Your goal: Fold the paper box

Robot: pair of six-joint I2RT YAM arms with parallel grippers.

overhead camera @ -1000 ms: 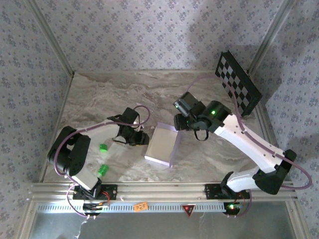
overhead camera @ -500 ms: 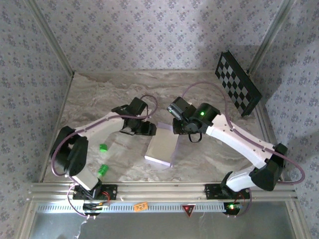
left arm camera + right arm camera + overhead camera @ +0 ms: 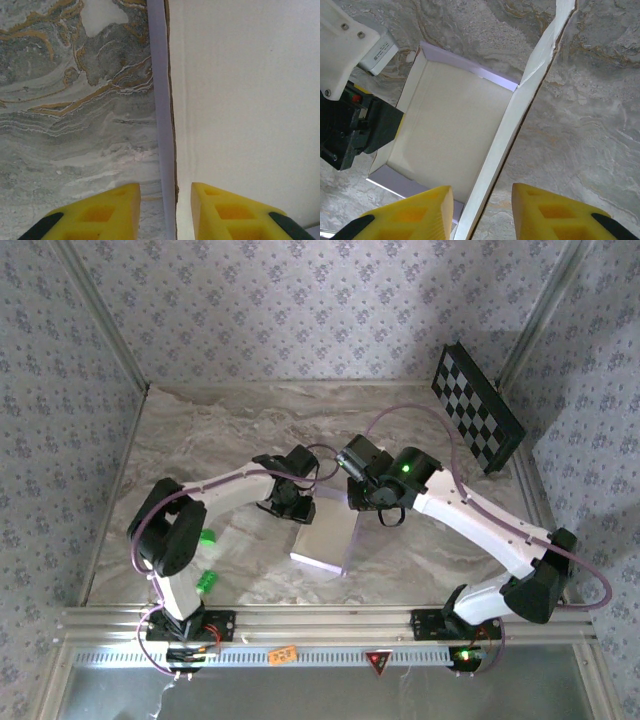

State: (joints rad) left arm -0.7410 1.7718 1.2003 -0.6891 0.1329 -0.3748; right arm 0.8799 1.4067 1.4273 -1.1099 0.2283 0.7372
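Marbled grey-and-tan counter with flowery wallpaper on the walls all round it. Closest in, from the overhead camera, is the metal rail with both arm bases bolted on. Just past that on the left, two little green bits sit on the counter, off to the side of the box.

Then the paper box, pretty much dead centre between the two arms. It's lying flat with its open side up, cream inside and pale lavender on the outer walls.

The left fingers are down at the box's left wall. They're spread, one either side of that thin lavender edge, with a gap on both sides, so not squeezing it as far as I can see.

The right fingers are over on the other side. They're spread and held well above the tall cream side flap, which stands up and sticks out past the box's corner. Nothing pinched there either.

Furthest back on the right, a black-and-white checkerboard panel sits tilted by the wall.
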